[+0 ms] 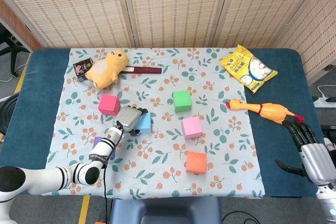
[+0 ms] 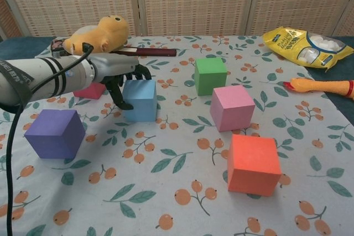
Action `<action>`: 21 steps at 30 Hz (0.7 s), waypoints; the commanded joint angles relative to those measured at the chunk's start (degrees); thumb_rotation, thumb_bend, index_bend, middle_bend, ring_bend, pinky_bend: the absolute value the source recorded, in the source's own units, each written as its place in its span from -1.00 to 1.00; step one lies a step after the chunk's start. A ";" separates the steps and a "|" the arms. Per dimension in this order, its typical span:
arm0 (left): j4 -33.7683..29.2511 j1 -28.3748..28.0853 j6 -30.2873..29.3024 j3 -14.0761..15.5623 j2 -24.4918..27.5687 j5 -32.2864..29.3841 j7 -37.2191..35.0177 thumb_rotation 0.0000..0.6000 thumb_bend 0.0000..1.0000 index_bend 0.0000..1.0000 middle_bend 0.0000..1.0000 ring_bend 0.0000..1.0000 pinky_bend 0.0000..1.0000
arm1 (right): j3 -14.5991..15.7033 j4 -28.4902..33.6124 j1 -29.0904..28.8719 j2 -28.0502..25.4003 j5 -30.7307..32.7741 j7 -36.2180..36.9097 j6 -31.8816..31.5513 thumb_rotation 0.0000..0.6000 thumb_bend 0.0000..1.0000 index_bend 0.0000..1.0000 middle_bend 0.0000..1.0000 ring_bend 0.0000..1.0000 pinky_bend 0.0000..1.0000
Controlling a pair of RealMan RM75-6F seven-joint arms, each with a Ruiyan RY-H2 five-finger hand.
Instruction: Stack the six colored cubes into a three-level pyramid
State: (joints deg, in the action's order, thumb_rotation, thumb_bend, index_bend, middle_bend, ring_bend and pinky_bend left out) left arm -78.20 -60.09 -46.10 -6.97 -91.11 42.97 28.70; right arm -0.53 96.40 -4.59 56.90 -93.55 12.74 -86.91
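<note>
The blue cube rests on the patterned cloth. My left hand grips it from its left side, fingers curled over the far top edge and thumb against the near left face. A purple cube sits left of it, partly hidden under my forearm in the head view. The magenta cube lies behind the hand. Green, pink and orange cubes stand apart to the right. My right hand hangs open at the table's right front.
A yellow plush toy and a dark flat box lie at the back left. A snack bag and a rubber chicken lie on the right. The cloth covers the table's middle.
</note>
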 commanded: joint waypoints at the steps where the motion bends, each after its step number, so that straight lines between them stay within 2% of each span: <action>1: -0.27 0.03 0.05 -0.53 0.22 2.57 -1.25 1.00 -0.41 -0.33 -0.28 -0.22 -0.31 | 0.03 0.10 0.09 -0.05 0.10 -0.12 -0.02 1.00 -0.90 -1.00 -0.87 -1.00 -0.95; 9: 2.34 -1.51 3.29 -1.09 -0.81 5.76 -2.86 1.00 -0.40 -0.33 -0.30 -0.28 -0.36 | -0.07 0.56 0.56 -0.11 0.79 -0.76 -0.35 1.00 -0.90 -1.00 -0.87 -1.00 -0.95; 16: 4.36 -2.43 4.88 -1.17 -2.10 3.99 -2.46 1.00 -0.40 -0.39 -0.37 -0.36 -0.39 | -0.15 0.79 0.97 -0.07 1.46 -1.21 -0.50 1.00 -0.90 -1.00 -0.87 -1.00 -0.95; 19: 3.92 -2.51 5.40 -0.97 -1.77 3.11 -2.32 1.00 -0.39 -0.51 -0.53 -0.52 -0.42 | -0.19 0.75 1.02 -0.03 1.50 -1.14 -0.50 1.00 -0.90 -1.00 -0.87 -1.00 -0.95; 21: 3.74 -2.67 5.62 -0.82 -1.57 2.63 -2.06 1.00 -0.39 -0.66 -0.70 -0.70 -0.49 | -0.15 0.68 1.09 0.01 1.39 -1.10 -0.57 1.00 -0.90 -1.00 -0.87 -1.00 -0.95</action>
State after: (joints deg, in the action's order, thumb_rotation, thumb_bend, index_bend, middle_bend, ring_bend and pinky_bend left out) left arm -74.40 -62.69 -40.53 -7.85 -92.74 45.67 26.57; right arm -0.68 97.09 -3.50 56.90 -92.16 11.64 -87.49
